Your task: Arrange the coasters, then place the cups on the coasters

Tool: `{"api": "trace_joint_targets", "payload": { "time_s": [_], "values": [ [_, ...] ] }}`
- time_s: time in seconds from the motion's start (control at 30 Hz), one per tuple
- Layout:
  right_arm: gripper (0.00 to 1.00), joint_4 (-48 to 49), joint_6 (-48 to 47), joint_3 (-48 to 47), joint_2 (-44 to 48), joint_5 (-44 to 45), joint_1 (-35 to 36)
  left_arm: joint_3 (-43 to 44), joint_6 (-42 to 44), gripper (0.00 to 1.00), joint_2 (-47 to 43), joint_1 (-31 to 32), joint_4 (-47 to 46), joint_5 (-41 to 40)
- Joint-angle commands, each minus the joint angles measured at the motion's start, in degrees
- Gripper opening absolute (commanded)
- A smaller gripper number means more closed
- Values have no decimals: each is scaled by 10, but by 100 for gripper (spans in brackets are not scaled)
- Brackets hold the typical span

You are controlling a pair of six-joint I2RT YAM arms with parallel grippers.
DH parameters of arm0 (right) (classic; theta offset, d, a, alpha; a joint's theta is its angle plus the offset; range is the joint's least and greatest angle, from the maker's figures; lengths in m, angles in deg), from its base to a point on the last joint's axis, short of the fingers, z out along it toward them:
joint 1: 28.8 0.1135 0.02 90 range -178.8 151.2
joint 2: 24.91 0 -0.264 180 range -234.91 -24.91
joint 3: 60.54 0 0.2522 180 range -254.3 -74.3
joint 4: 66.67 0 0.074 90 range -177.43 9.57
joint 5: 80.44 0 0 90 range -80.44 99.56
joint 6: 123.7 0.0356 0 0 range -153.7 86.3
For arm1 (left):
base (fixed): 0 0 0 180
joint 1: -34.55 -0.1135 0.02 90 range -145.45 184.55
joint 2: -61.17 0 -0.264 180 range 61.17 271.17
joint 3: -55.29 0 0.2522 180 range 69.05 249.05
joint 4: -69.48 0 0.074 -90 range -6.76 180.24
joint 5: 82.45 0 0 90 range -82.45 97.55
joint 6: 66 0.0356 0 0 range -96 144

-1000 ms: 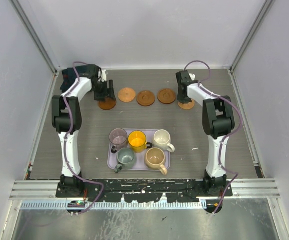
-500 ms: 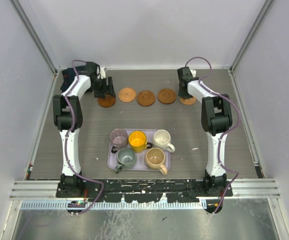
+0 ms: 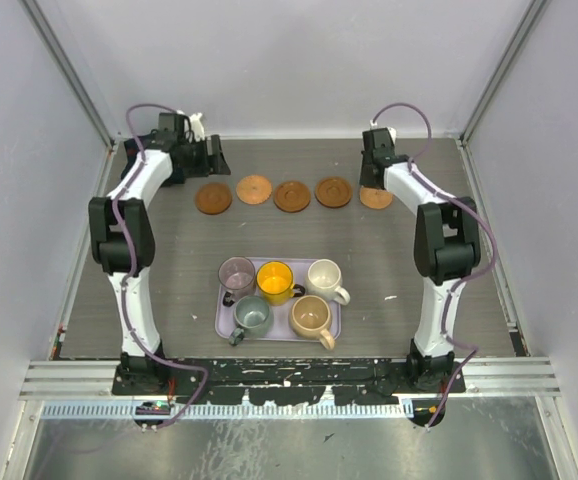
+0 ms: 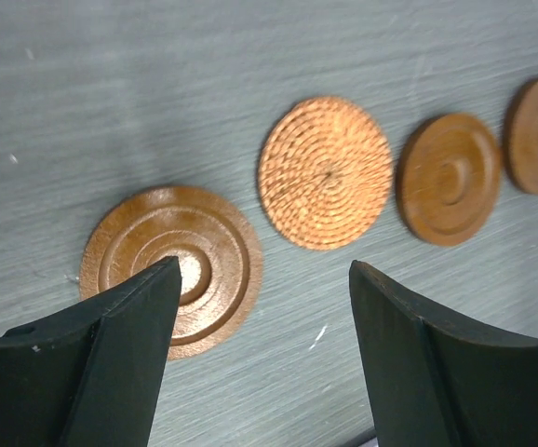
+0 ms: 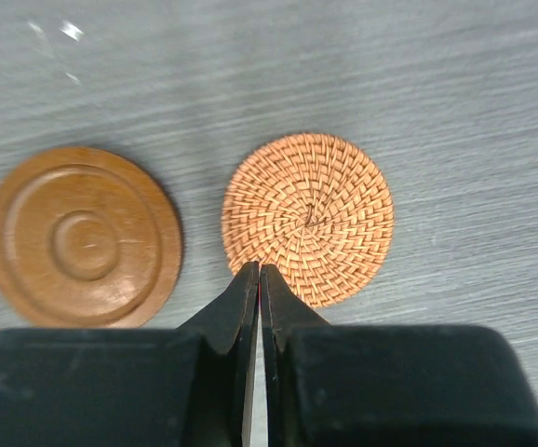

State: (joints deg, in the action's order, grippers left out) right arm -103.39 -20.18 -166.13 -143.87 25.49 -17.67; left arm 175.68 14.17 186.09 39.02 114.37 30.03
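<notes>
Five brown coasters lie in a row at the back of the table: a ringed one [image 3: 213,198], a woven one [image 3: 254,189], two ringed ones [image 3: 292,195] [image 3: 333,191] and a woven one [image 3: 375,198]. My left gripper [image 3: 212,158] hovers behind the left end, open and empty [image 4: 264,279], with the ringed coaster [image 4: 204,247] below its left finger. My right gripper [image 3: 372,180] is shut on nothing [image 5: 260,270], its tips over the far edge of the woven coaster [image 5: 308,219]. The cups stand on a tray: mauve [image 3: 236,273], yellow [image 3: 274,280], cream [image 3: 324,278], grey-green [image 3: 251,316], tan [image 3: 310,316].
The lavender tray [image 3: 219,312] sits in the middle near the front. Grey walls close in the table on the left, right and back. A small white speck [image 3: 390,297] lies right of the tray.
Both end coasters have shifted slightly toward the back, into line with the row. The left gripper has drawn back off its coaster and opened a little wider; the right gripper also moved back.
</notes>
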Motion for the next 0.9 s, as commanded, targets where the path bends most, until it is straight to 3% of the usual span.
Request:
{"api": "trace_joint_targets", "payload": {
  "time_s": [0.0,0.2,0.47,0.87],
  "values": [
    [11,68,-18,19,108,-30,8,-23,-8,75,-87,-4,-80,23],
    [17,62,-26,21,127,-66,66,-158,-21,76,-168,-4,-133,20],
    [18,42,-52,-83,19,-51,190,-351,-57,76,-308,-4,-193,-62],
    [18,67,-11,-230,-132,-99,225,-502,-76,78,-467,-4,-221,-128]
  ]
}}
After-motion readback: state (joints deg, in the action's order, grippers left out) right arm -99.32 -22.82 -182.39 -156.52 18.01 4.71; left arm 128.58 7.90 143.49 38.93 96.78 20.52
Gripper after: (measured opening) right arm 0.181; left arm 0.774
